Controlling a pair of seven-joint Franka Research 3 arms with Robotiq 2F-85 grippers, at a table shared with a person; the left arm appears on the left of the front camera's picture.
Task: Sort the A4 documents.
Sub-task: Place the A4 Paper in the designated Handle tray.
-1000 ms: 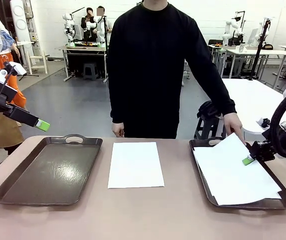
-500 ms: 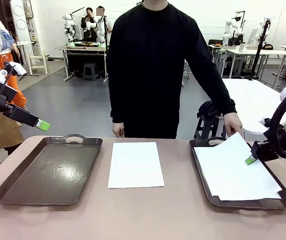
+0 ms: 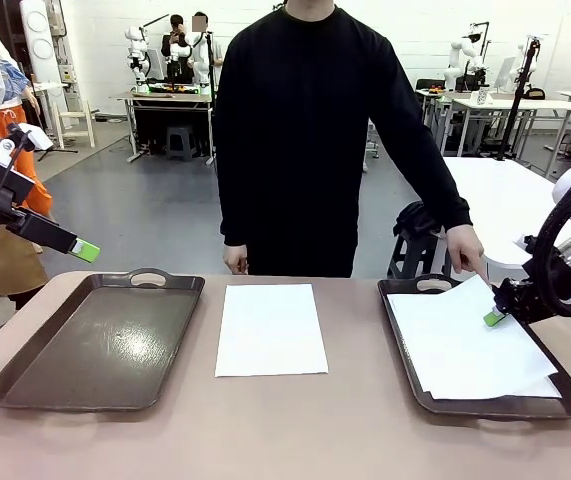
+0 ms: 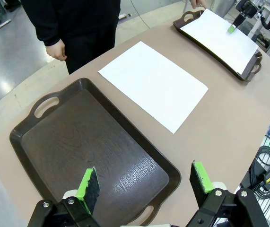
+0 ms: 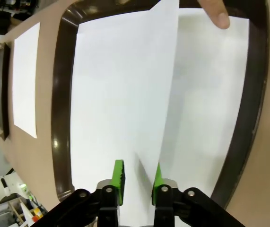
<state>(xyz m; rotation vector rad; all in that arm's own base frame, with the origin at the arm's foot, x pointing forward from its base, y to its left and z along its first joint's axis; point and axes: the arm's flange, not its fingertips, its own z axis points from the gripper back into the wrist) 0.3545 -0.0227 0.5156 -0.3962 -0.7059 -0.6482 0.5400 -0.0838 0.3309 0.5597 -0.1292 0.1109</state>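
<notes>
Right wrist view is showing the right gripper (image 5: 138, 177) low over the A4 documents (image 5: 205, 94), which are lying in the right tray (image 5: 63, 118). Its jaws are standing parted, both green pads clear and pinching nothing. The top sheet (image 5: 120, 85) is lying skewed over the pile. One long edge is running down toward the gap, close by one pad; whether it is touching that pad, cannot tell. The number of sheets in the pile is not readable. At the far edge a fingertip (image 5: 215, 12) is lying on the paper, the rest of that hand cut off by the frame.

Left wrist view: the left gripper (image 4: 145, 182) is hanging well above the left tray (image 4: 78, 137), jaws spread wide, holding nothing. A single sheet (image 4: 153, 85) is lying flat on the surface (image 4: 229, 118) between the two trays, touching neither.

Front view: the person's hand (image 3: 465, 248) is reaching down to the far corner of the right tray.
</notes>
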